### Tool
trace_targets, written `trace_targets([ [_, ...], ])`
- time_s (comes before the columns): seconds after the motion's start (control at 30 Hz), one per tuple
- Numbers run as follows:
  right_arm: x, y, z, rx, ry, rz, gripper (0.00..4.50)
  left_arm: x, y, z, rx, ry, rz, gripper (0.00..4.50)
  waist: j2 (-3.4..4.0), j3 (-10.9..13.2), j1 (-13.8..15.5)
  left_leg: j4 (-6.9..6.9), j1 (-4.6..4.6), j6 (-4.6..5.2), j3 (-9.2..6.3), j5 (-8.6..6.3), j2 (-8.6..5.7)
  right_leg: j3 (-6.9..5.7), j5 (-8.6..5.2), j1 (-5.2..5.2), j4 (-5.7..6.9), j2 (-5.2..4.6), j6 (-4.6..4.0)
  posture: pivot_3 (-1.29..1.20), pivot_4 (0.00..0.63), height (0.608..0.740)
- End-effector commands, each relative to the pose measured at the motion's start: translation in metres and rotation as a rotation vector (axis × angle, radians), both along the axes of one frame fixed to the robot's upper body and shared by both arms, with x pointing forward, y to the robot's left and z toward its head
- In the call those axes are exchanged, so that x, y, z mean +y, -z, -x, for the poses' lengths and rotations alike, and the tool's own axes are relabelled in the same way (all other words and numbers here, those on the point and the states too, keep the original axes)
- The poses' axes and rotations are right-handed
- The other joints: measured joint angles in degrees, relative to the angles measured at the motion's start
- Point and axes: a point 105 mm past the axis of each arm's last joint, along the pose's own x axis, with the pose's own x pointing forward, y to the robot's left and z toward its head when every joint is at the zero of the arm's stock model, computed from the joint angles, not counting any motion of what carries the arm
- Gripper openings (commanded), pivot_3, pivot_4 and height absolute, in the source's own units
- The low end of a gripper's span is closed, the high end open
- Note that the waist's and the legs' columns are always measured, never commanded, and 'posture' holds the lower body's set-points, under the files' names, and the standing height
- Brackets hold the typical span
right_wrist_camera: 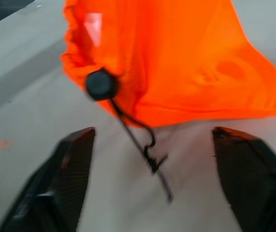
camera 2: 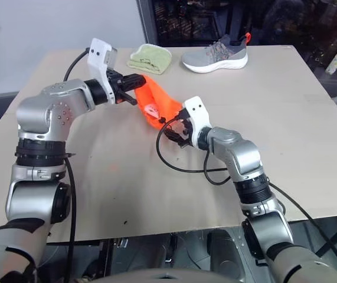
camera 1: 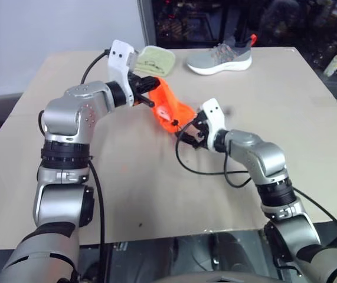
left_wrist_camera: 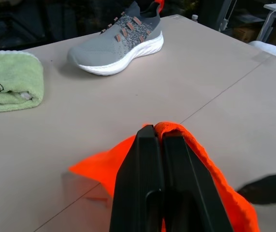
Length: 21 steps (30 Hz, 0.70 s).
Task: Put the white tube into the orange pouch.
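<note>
**Tube in the bag: back off clean, keep the mouth held**

Left eye view: left gripper (camera 1: pixel 146 94) pinched shut on the upper edge of the orange pouch (camera 1: pixel 169 109), bag hanging down toward the table (camera 1: pixel 286 106). Right gripper (camera 1: pixel 193 131) just below the pouch's lower end, spread wide, holding nothing.

Right eye view: white tube (camera 2: pixel 151 109) apparently inside the pouch, pale low down near the cord. Best kept hanging until the right arm clears.

Left wrist view: fingers (left_wrist_camera: pixel 150 169) closed on orange fabric; sneaker (left_wrist_camera: pixel 118 41) and green cloth (left_wrist_camera: pixel 9 79) far beyond.

Right wrist view: fingers (right_wrist_camera: pixel 70 169) well apart, cord (right_wrist_camera: pixel 138 140) dangling between them. Worth avoiding a snag on it.
</note>
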Motion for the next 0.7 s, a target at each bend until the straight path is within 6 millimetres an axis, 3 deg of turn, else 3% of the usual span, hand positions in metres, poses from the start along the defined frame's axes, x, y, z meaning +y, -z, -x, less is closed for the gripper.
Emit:
trace_targets([
  [0.03, 0.016, -0.013, 0.004, -0.055, -0.060, -0.038, 3.79, -0.003, -0.029, 0.007, -0.097, 0.021, -0.010, 0.00, 0.00, 0.00, -0.03, 0.00, 0.00, 0.00, 0.00, 0.00, 0.01, 0.00, 0.00, 0.00, 0.00, 0.01, 0.00, 0.00, 0.150, 0.740],
  [0.17, 0.028, -0.004, -0.002, -0.030, -0.062, -0.066, 3.79, -0.004, -0.031, 0.007, -0.101, 0.022, -0.013, 0.00, 0.00, 0.00, -0.15, 0.00, 0.03, 0.02, 0.00, -0.01, 0.03, 0.00, 0.00, 0.00, 0.02, 0.04, 0.00, 0.00, 0.150, 0.740],
  [0.2, 0.029, -0.002, -0.004, -0.021, -0.059, -0.072, 3.57, -0.003, -0.031, 0.007, -0.101, 0.021, -0.014, 0.00, 0.00, 0.00, -0.13, 0.00, 0.03, 0.01, 0.00, -0.01, 0.03, 0.00, 0.00, 0.00, 0.03, 0.04, 0.00, 0.00, 0.150, 0.740],
  [0.33, 0.032, -0.005, -0.002, -0.013, -0.091, -0.114, 2.25, -0.002, -0.031, 0.007, -0.104, 0.016, -0.015, 0.00, 0.00, 0.00, 0.01, 0.00, 0.00, -0.03, -0.01, 0.01, 0.01, 0.00, 0.00, -0.01, 0.01, 0.02, 0.00, 0.00, 0.150, 0.740],
  [0.37, 0.033, -0.005, -0.002, -0.014, -0.097, -0.116, 1.55, -0.002, -0.031, 0.007, -0.104, 0.016, -0.015, 0.00, 0.00, 0.00, 0.01, 0.00, -0.01, -0.03, -0.02, 0.01, 0.00, 0.00, 0.00, 0.00, 0.00, 0.02, 0.00, 0.00, 0.150, 0.740],
  [0.47, 0.027, -0.009, 0.000, -0.027, -0.109, -0.133, 0.28, 0.000, -0.030, 0.008, -0.104, 0.010, -0.017, 0.00, 0.00, 0.00, -0.04, 0.00, 0.00, -0.02, -0.02, 0.01, 0.00, 0.00, 0.00, 0.00, 0.01, 0.02, 0.00, 0.00, 0.150, 0.740],
  [0.53, 0.016, -0.021, 0.009, -0.045, -0.153, -0.156, 0.13, 0.006, -0.025, 0.009, -0.098, -0.005, -0.026, 0.00, 0.01, 0.00, -0.03, 0.00, 0.00, -0.01, -0.02, 0.00, 0.01, -0.01, 0.00, -0.01, 0.02, 0.03, 0.00, 0.00, 0.150, 0.740],
  [0.7, -0.004, -0.072, 0.051, -0.074, -0.361, -0.283, 0.13, 0.018, -0.010, 0.015, -0.075, -0.016, -0.032, 0.00, 0.01, 0.00, -0.01, -0.01, -0.03, 0.05, -0.04, -0.04, 0.02, 0.00, 0.00, -0.01, -0.04, 0.00, 0.00, 0.00, 0.150, 0.740],
])
